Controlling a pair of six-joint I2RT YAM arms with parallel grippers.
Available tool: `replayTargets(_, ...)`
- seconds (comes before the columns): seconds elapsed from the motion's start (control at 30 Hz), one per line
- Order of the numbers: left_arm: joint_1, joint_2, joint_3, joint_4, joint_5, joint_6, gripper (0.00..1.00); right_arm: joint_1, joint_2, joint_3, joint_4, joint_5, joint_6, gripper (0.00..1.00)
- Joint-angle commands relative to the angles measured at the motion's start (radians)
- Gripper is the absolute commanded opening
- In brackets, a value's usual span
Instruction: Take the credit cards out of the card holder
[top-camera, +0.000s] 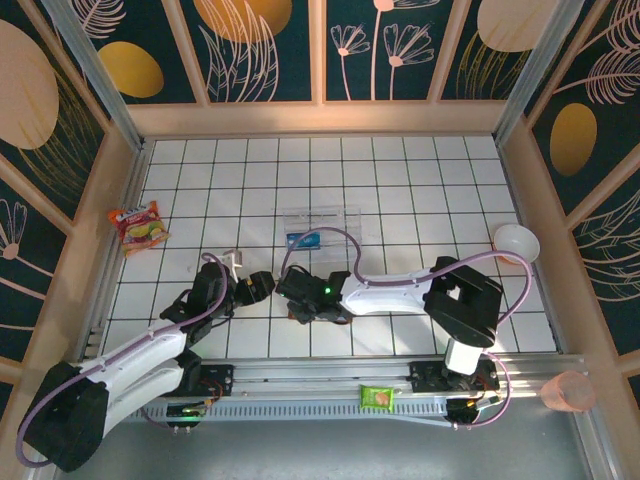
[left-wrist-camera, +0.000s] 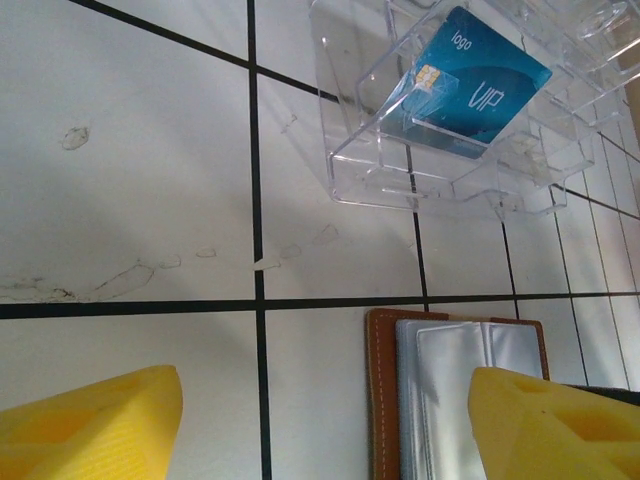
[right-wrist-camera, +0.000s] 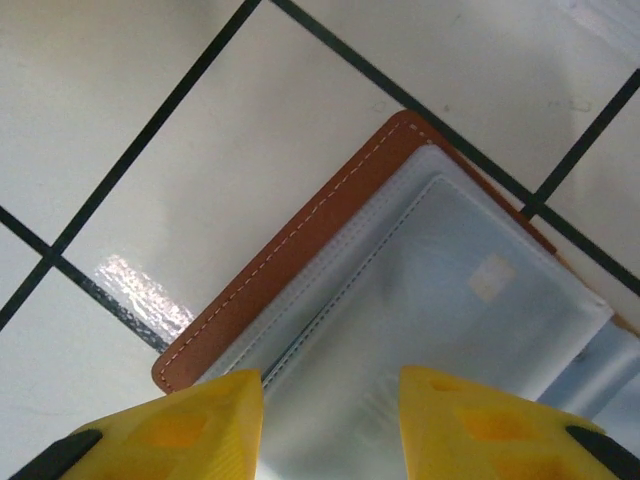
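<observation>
The white tiled tabletop (top-camera: 420, 190) carries a clear box (top-camera: 320, 222) (one blue card (left-wrist-camera: 470, 85) lies inside it). Just on the near side of the box, the card holder (right-wrist-camera: 380, 300) lies open and flat, with a brown stitched leather edge around frosted blue-grey sleeves (right-wrist-camera: 500, 320). A pale square shows faintly through one sleeve, possibly a card's chip. The right pincer (right-wrist-camera: 330, 430) is nearer. It hangs directly over the sleeves, jaws partly spread, grasping nothing visible. The left pincer (left-wrist-camera: 320, 430) is released wide. The holder lies toward its right finger, long edge running away from it.
</observation>
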Motion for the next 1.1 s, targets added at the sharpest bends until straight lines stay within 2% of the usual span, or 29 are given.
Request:
replayTargets(0.0, 0.005, -0.007, -0.014, 0.003, -0.003, 0.018, 0.75, 0.011, 0.025, 0.036, -0.027, 0.048, 0.006, 0.41)
replayTargets(0.23, 0.005, -0.011, -0.014, 0.001, 0.017, 0.018, 0.73, 0.02, 0.063, 0.014, -0.031, 0.038, 0.015, 0.37)
replayTargets(0.4, 0.006, 0.005, -0.012, 0.028, 0.074, 0.024, 0.65, 0.018, 0.036, -0.021, 0.015, 0.044, 0.015, 0.13)
replayTargets(0.53, 0.002, 0.036, -0.024, 0.081, 0.129, 0.001, 0.55, 0.012, -0.004, -0.055, 0.085, 0.038, -0.004, 0.0)
replayTargets(0.63, -0.014, 0.059, -0.029, 0.125, 0.148, -0.017, 0.44, 0.002, -0.071, -0.116, 0.19, -0.002, -0.021, 0.0)
replayTargets(0.77, -0.084, 0.112, -0.004, 0.175, 0.129, -0.03, 0.32, -0.031, -0.158, -0.22, 0.349, -0.094, -0.028, 0.0)
replayTargets(0.9, -0.136, 0.193, 0.031, 0.213, 0.131, -0.028, 0.19, -0.045, -0.203, -0.258, 0.415, -0.111, -0.024, 0.0)
replayTargets(0.97, -0.147, 0.223, 0.041, 0.228, 0.138, -0.026, 0.13, -0.046, -0.217, -0.271, 0.433, -0.113, -0.019, 0.0)
replayTargets(1.07, -0.159, 0.266, 0.058, 0.244, 0.151, -0.021, 0.11, -0.045, -0.228, -0.284, 0.45, -0.127, -0.005, 0.0)
